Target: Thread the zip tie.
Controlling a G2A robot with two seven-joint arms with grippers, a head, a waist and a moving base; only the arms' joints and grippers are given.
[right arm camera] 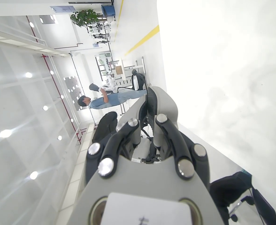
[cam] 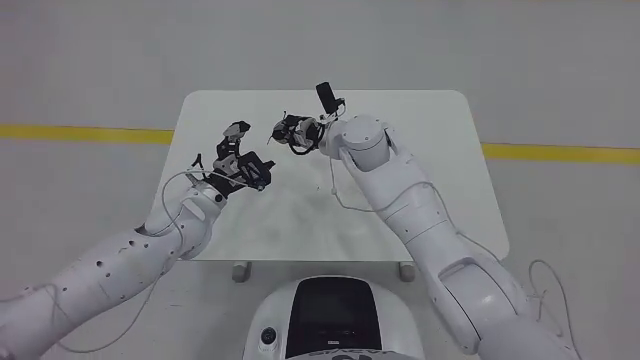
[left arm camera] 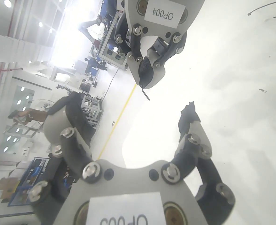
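Black zip tie (left arm camera: 146,94), a thin strip, is pinched between the pressed-together fingers of the right claw (left arm camera: 144,83), with its short free end projecting past the fingertips. The left claw (left arm camera: 131,106) is spread, its two fingers well apart and holding nothing. It faces the right claw tip to tip, near it but not touching. Both claws are over the white tabletop (cam: 430,170), toward its far left part.

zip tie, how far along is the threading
Done: the right pincer is shut on the zip tie, a short end poking out. In hand: the left pincer hangs open facing that end, not touching it. Left: that end passes through nothing yet; the threading itself is not yet done.
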